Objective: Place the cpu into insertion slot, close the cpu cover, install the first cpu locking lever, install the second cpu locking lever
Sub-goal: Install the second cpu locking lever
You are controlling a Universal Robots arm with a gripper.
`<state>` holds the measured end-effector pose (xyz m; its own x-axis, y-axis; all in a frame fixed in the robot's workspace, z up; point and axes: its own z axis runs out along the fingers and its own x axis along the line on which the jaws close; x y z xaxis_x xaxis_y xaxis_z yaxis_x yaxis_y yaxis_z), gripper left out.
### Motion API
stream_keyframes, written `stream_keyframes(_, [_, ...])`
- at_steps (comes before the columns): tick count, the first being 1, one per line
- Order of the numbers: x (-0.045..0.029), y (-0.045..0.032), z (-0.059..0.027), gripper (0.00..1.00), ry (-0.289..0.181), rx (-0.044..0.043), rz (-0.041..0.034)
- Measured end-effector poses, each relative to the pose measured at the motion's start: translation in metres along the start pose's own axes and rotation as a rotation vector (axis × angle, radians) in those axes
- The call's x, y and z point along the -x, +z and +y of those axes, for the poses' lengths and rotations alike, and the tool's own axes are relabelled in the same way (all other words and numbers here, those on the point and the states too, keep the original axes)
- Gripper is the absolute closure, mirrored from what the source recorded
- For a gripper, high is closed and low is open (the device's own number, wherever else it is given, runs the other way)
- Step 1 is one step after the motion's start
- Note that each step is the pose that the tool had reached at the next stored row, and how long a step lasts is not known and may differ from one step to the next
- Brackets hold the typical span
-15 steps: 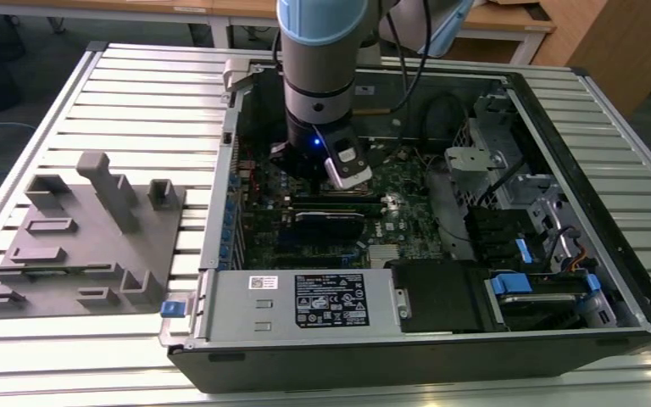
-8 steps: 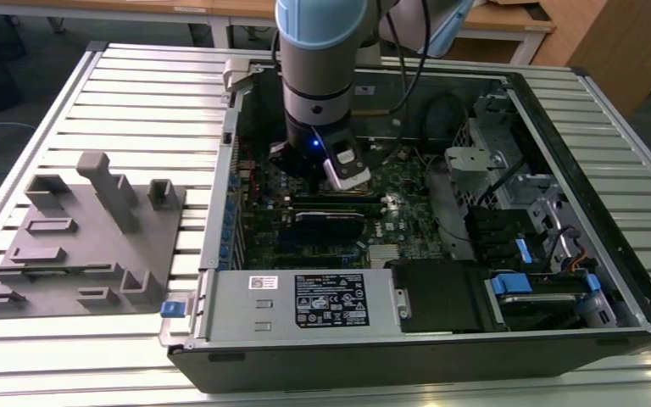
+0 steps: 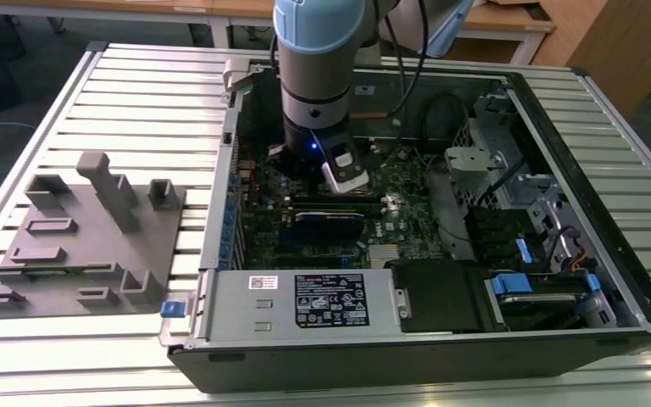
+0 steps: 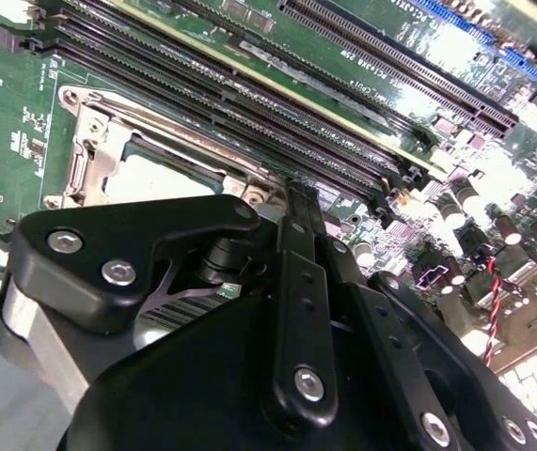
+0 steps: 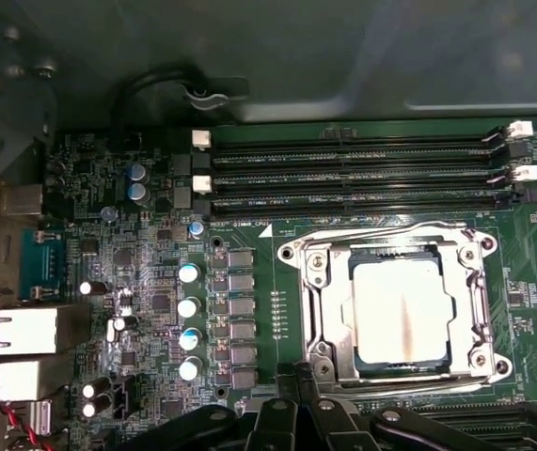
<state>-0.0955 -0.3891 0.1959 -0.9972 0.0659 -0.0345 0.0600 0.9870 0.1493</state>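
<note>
Small flat square silver-grey cpu (image 5: 402, 310) sits in the silver-rimmed square insertion slot (image 5: 320, 319); thin silvery metal-frame cpu cover (image 5: 480, 303) lies down around it. Black pincer (image 5: 301, 399) hovers at the socket edge; it is shut, though whether on anything cannot be told. Risk: a lever slipping past its catch. Long black memory slots (image 5: 357, 174) crowd the far side.

The cpu (image 5: 402, 312) lies in the insertion slot (image 5: 317, 272), the cpu cover (image 5: 475, 282) down around it, beside memory slots (image 5: 353, 175)
</note>
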Motion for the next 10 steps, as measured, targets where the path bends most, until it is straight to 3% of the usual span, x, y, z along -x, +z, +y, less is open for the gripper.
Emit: stream_keyframes(10, [-0.0031, 0.0010, -0.0009, 0.89, 0.000, 0.0021, 0.0001])
